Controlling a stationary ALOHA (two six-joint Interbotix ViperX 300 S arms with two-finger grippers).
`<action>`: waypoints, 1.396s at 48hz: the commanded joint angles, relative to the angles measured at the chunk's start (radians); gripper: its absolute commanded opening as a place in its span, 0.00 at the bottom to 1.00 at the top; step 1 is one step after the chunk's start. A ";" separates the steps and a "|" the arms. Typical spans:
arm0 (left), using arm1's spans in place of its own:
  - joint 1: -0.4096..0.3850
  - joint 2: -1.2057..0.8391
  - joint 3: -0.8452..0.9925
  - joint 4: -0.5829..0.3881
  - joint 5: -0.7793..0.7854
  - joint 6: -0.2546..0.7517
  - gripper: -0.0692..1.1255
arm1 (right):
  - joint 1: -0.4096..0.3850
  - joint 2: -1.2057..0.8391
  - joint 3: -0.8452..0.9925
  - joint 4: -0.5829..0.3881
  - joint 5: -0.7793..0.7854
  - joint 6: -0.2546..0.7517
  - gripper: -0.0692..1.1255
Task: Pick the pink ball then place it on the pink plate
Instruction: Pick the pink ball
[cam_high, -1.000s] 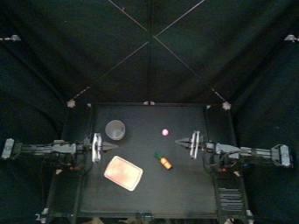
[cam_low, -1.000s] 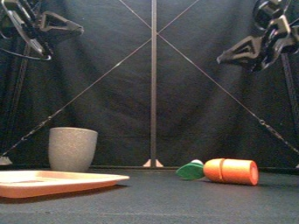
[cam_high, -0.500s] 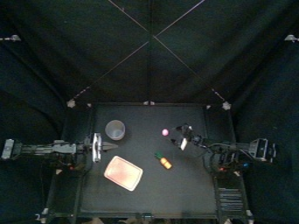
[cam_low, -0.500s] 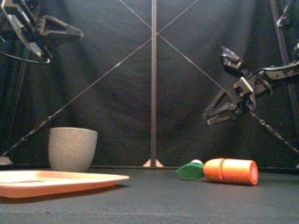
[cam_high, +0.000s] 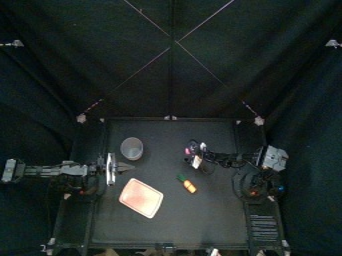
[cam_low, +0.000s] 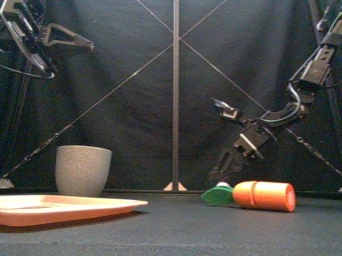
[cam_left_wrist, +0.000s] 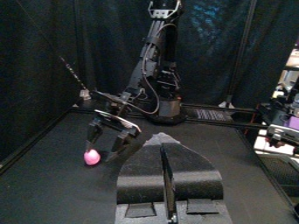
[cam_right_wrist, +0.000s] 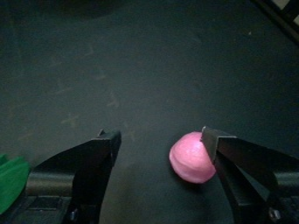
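The pink ball (cam_right_wrist: 194, 157) lies on the black table between the open jaws of my right gripper (cam_right_wrist: 160, 136), closer to one jaw; I cannot tell if it touches it. From the left wrist view the ball (cam_left_wrist: 93, 157) sits just under that lowered right gripper (cam_left_wrist: 112, 131). The pink plate (cam_high: 142, 196) lies front left, apart from the ball. My right gripper (cam_high: 199, 156) reaches in to the table's middle and hangs low in the front view (cam_low: 225, 170). My left gripper (cam_high: 110, 168) rests high at the left (cam_low: 64, 38), jaws shut and empty.
A tall grey speckled cup (cam_high: 132, 148) stands back left (cam_low: 83, 169). An orange toy carrot with a green top (cam_high: 189, 185) lies just in front of the ball (cam_low: 263, 194); its green end (cam_right_wrist: 10, 171) shows beside the right jaws.
The right arm has swung in from the right and come down from high up, its open jaws now around the pink ball. The left arm has not moved.
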 joint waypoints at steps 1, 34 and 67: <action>-0.002 0.005 -0.009 -0.002 -0.011 0.002 0.05 | -0.034 0.021 -0.043 -0.031 0.029 0.003 0.94; -0.006 0.005 0.017 -0.002 -0.008 -0.005 0.05 | 0.003 -0.357 0.149 -0.015 0.235 0.028 0.94; 0.002 0.003 0.017 -0.002 -0.025 0.000 0.05 | 0.124 -0.721 0.397 0.195 0.365 0.037 0.94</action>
